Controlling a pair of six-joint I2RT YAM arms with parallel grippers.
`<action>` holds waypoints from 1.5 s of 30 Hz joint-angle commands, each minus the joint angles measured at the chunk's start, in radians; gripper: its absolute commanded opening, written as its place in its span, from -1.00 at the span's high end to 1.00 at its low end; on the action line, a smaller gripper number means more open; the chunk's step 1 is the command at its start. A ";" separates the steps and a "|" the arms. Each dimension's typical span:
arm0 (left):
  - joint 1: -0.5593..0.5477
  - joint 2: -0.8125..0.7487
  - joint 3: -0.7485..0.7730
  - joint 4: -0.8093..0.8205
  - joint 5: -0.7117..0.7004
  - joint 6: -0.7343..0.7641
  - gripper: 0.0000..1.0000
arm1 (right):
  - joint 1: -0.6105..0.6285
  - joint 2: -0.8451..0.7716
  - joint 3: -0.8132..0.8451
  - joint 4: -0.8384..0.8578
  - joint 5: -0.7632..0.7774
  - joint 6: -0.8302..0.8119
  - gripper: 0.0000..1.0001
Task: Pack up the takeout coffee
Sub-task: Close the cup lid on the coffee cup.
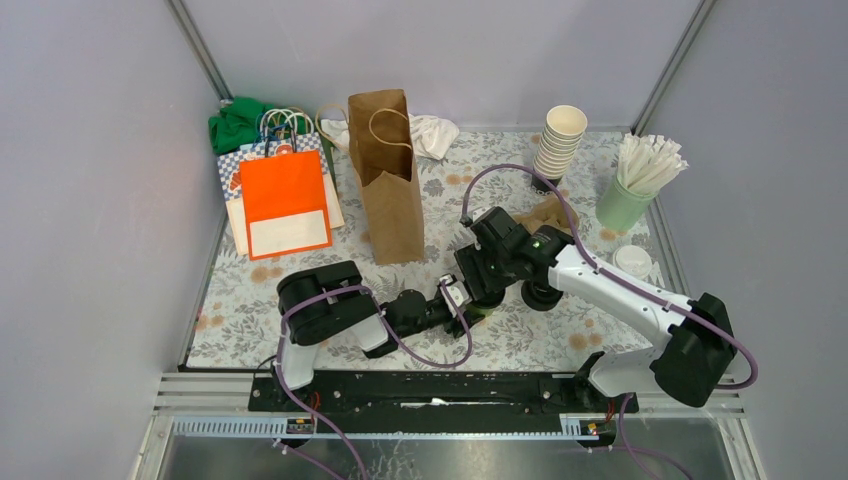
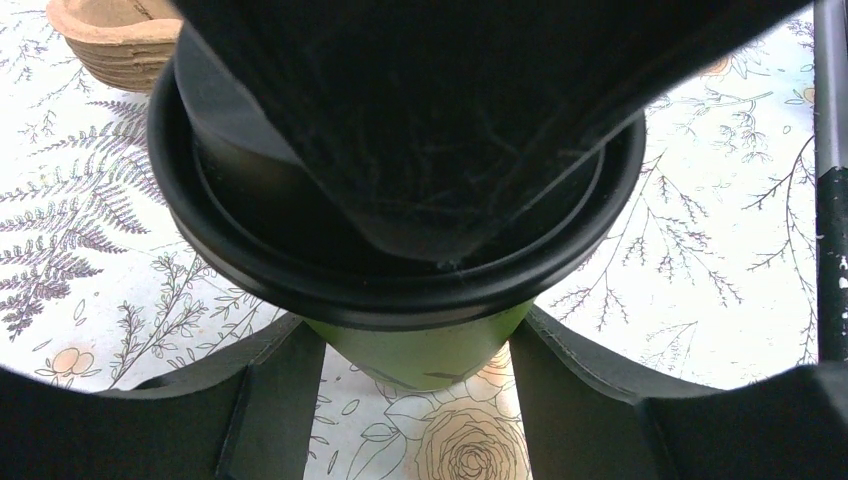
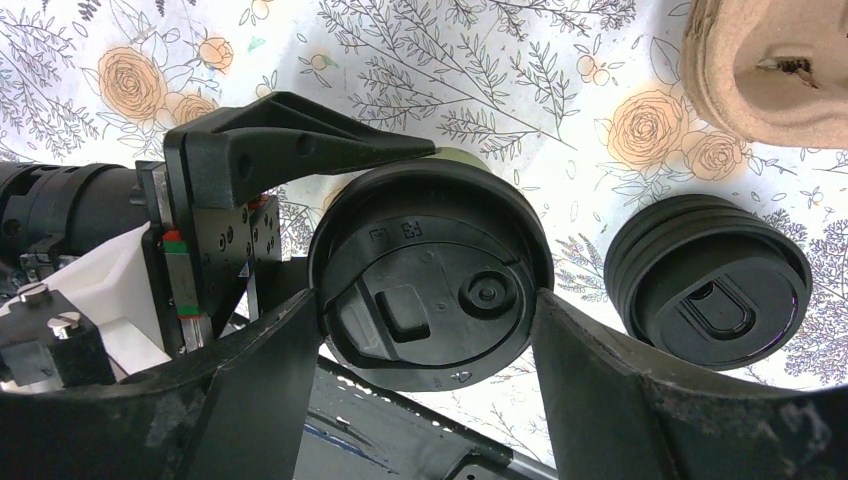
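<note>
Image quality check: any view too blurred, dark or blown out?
Top external: even diffuse light, soft shadows, sharp. Left wrist: a dark defocused shape fills the upper frame, the black lid has a soft rim, the green cup under it is dim, the tablecloth print crisp. Right wrist: that lid is sharp, moulded marks visible; the tool fingers are dark and blurred.

- Bright, even light is washing the bench (image 1: 240, 300); shadows are falling soft.
- The black lid (image 2: 400, 295) is blurring in the left wrist view.
- The right wrist view is rendering crisply.
</note>
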 commanded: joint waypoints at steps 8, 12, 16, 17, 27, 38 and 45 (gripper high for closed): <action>-0.002 0.018 0.021 0.059 0.009 0.004 -0.27 | 0.068 0.080 -0.060 -0.060 0.106 0.055 -0.55; -0.002 0.017 0.019 0.059 0.009 0.002 -0.27 | 0.092 0.091 -0.080 -0.058 0.134 0.087 -0.60; -0.002 0.015 0.016 0.060 0.007 0.000 -0.27 | 0.097 0.106 -0.098 -0.047 0.142 0.096 -0.60; -0.002 0.015 0.015 0.060 0.008 0.000 -0.26 | 0.098 0.111 -0.102 -0.044 0.142 0.098 -0.59; -0.003 0.015 0.015 0.057 0.009 -0.001 -0.26 | 0.104 0.146 -0.132 -0.040 0.146 0.128 -0.61; -0.003 0.026 0.018 0.057 0.010 -0.007 -0.25 | 0.161 0.206 -0.127 -0.062 0.219 0.179 -0.63; -0.003 0.023 0.011 0.057 0.006 -0.010 -0.25 | 0.191 0.245 -0.179 -0.032 0.225 0.233 -0.71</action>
